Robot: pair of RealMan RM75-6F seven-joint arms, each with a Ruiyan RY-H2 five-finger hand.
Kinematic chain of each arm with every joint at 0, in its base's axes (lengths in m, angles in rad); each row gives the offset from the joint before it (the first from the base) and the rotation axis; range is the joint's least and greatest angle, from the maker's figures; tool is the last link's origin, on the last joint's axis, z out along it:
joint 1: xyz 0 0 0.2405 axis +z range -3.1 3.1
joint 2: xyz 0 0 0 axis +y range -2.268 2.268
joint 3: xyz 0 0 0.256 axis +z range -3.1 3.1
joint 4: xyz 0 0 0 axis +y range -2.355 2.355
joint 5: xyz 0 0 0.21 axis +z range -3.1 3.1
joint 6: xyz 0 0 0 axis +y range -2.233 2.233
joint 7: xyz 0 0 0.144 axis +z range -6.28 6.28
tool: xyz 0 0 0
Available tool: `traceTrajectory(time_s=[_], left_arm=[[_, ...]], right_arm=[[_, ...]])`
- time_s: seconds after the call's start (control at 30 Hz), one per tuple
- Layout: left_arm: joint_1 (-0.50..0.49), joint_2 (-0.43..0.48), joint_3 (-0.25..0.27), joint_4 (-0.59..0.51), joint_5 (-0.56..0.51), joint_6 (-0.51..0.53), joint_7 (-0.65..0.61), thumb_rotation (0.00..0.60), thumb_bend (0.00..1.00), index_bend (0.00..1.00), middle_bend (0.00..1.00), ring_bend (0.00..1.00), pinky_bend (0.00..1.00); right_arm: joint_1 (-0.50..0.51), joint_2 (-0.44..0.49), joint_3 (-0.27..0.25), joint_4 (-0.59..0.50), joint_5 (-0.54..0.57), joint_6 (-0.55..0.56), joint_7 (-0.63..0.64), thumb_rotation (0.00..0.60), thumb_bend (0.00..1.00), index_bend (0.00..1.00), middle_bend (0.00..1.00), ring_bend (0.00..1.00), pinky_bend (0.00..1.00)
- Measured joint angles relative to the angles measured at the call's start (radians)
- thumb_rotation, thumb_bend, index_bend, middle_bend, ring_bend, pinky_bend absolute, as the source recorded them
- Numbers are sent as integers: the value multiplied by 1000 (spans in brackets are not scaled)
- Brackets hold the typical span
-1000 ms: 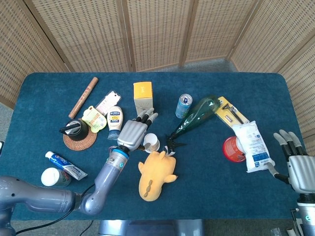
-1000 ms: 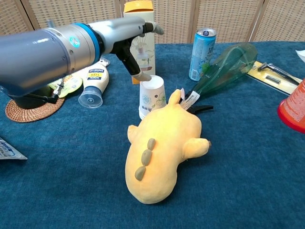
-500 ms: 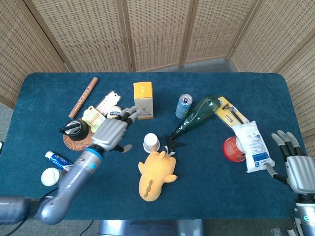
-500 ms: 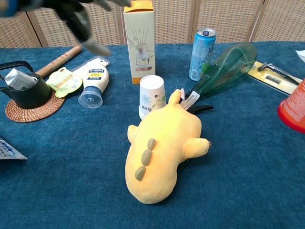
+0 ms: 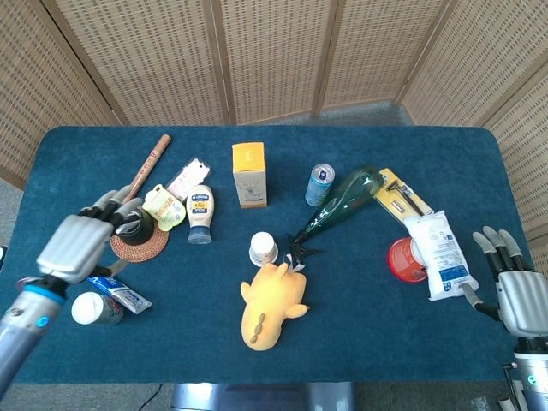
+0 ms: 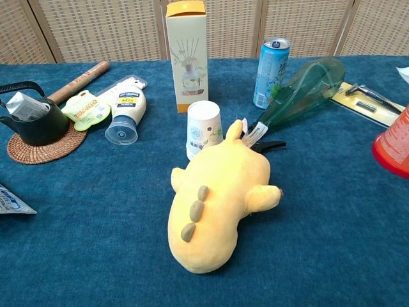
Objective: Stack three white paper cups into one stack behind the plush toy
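A white paper cup stack (image 6: 204, 130) with a faint printed pattern is standing upside down just behind the yellow plush toy (image 6: 214, 199), which is lying belly-down, its tail end touching the cups.

The cup stack (image 6: 204, 128) is hemmed by the plush toy (image 6: 215, 199), carton (image 6: 186, 55) and green bottle (image 6: 300, 91).

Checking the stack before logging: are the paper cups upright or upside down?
Upside down: the paper cups stand wide rim on the table, closed base up.
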Motion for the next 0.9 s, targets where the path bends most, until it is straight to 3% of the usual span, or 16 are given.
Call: traceTrajectory(time_s=[0.17,0.4,0.67,0.9], left_arm=[[162,47,80,91,207,102,-104,600,292,82,0,0,263],[346,17,150,256,341,304,-163,600,293,82,0,0,171],[501,-126,176,379,412,496,-252,600,294,81,0,0,148],[550,-204,170,443,443,548,-299,600,294,80,0,0,140]], right_arm=[[-1,-1,1,-3,-2,4,-4,600,335,102,0,0,365],[-3,2,7,-2,12,6,-5,600,334,102,0,0,365],[-4,4,5,-16,-1,12,-11,600,333,101,0,0,365],[0,-1,3,-11,4,2,-22,600,335,101,0,0,365]])
